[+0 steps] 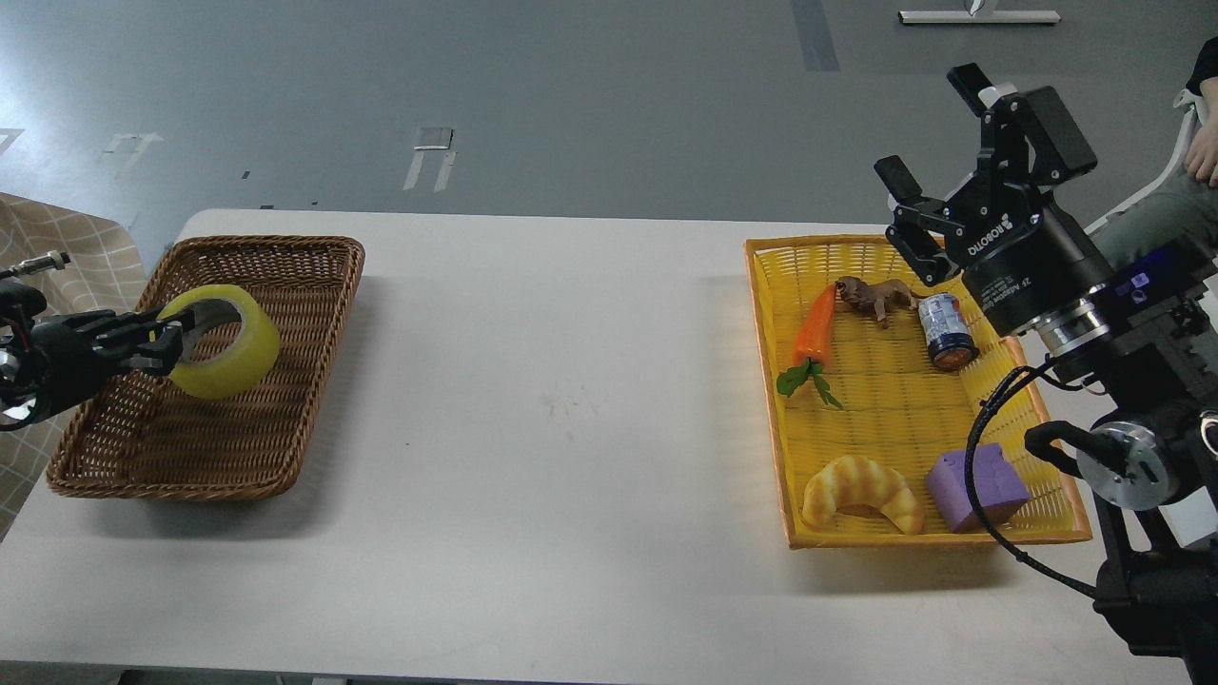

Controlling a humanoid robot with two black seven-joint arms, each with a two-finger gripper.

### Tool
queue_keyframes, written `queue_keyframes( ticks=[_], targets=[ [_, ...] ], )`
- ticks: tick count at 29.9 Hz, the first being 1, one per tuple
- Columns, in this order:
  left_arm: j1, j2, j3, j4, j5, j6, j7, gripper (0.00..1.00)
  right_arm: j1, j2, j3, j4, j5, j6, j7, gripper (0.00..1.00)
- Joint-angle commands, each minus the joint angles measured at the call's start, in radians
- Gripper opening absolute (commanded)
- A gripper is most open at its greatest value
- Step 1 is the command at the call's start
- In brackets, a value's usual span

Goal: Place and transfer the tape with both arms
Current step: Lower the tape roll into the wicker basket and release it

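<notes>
The yellow tape roll [228, 360] hangs over the middle of the brown wicker basket [285, 419] at the left. My left gripper [164, 339] comes in from the left edge and is shut on the roll's left rim, one finger inside the core. Whether the roll touches the basket floor I cannot tell. My right gripper [931, 133] is open and empty, raised above the far right corner of the yellow basket [771, 381].
The yellow basket holds a carrot [815, 328], a brown toy animal [877, 297], a small can [944, 331], a croissant [861, 490] and a purple cube [975, 485]. White table [571, 428] lies between the baskets. A person's arm shows at the right edge.
</notes>
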Motion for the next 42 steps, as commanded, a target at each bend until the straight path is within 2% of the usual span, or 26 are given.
queue_keyframes(
  ticks=[1, 15, 18, 20, 23, 28, 31, 35, 37, 42],
  targets=[
    [0.004, -0.001, 0.000, 0.000, -0.059, -0.007, 0.000, 0.98, -0.012, 0.000, 0.000, 0.004, 0.001, 0.001, 0.000, 1.00],
    [-0.019, 0.005, 0.043, -0.001, -0.154, -0.006, 0.000, 0.98, -0.031, 0.000, 0.000, 0.023, 0.001, 0.001, 0.000, 1.00],
    [-0.033, -0.002, 0.029, -0.018, -0.318, 0.000, 0.000, 0.98, -0.023, 0.000, 0.002, 0.024, 0.001, 0.001, 0.000, 1.00],
    [-0.089, -0.019, 0.029, -0.046, -0.427, 0.002, 0.000, 0.98, -0.017, 0.000, 0.002, 0.021, 0.000, 0.001, 0.000, 1.00],
    [-0.151, -0.141, 0.034, -0.096, -0.681, 0.000, 0.000, 0.98, 0.009, 0.005, 0.002, 0.012, -0.026, -0.029, 0.000, 1.00],
    [-0.169, -0.283, 0.025, -0.191, -0.903, -0.006, 0.000, 0.98, 0.075, 0.048, -0.012, 0.003, -0.088, -0.107, -0.002, 1.00],
    [-0.229, -0.372, 0.020, -0.242, -1.038, -0.010, 0.000, 0.98, 0.110, 0.049, -0.015, -0.023, -0.094, -0.115, -0.006, 1.00],
    [-0.274, -0.461, 0.020, -0.245, -1.139, -0.049, 0.000, 0.98, 0.140, 0.049, -0.023, -0.043, -0.091, -0.115, -0.038, 1.00],
    [-0.310, -0.508, 0.017, -0.248, -1.200, -0.102, 0.000, 0.98, 0.164, 0.048, -0.023, -0.061, -0.088, -0.112, -0.066, 1.00],
    [-0.427, -0.619, 0.003, -0.244, -1.300, -0.148, 0.000, 0.98, 0.228, 0.045, -0.024, -0.098, -0.089, -0.108, -0.069, 1.00]
  ],
)
